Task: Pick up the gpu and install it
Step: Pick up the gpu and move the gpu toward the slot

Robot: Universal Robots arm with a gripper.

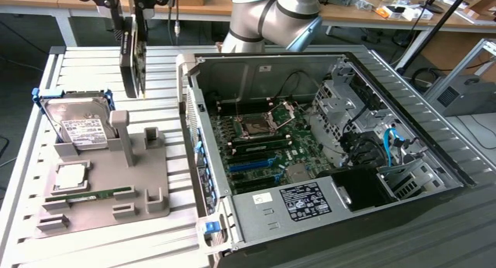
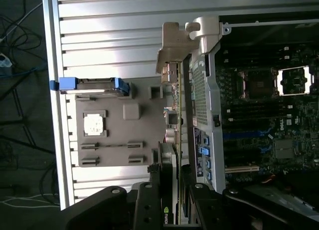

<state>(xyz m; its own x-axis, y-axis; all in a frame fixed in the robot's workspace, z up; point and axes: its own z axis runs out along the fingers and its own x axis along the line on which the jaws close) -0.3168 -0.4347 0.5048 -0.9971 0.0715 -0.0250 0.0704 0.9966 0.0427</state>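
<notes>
One grey jointed arm [image 1: 271,15] reaches across from behind the open case. Its black claw [image 1: 132,15] points straight down and is clamped on the upper end of the gpu [image 1: 133,59], a thin, flat, dark expansion card. In the wrist view the claw [image 2: 173,182] has one finger on each face of the gpu [image 2: 174,105], which is seen edge-on.

Markings:
- The card carries a light green logo mark close to the claw's fingers. Its lettering cannot be read.
- The silver rectangular hard drive [image 1: 81,125] has a white label with unreadable print.
- A black label with white print [image 1: 304,201] lies inside the case. Its text is too small to read.

Position: the card hangs vertically below the claw, in the air, with its silver metal bracket [image 2: 172,45] at the end farthest from the claw. Beneath that end lies the white slatted table [image 1: 93,59].

On one side below the claw sits the grey moulded tray [image 1: 116,181]. It holds the hard drive upright in a blue-handled carrier, a square silver processor chip [image 1: 69,175] and a slim green memory stick [image 1: 93,193].

On the other side below the claw lies the open grey metal computer case [image 1: 194,105], its green motherboard [image 1: 263,146] exposed. The card hangs just outside the case wall.
</notes>
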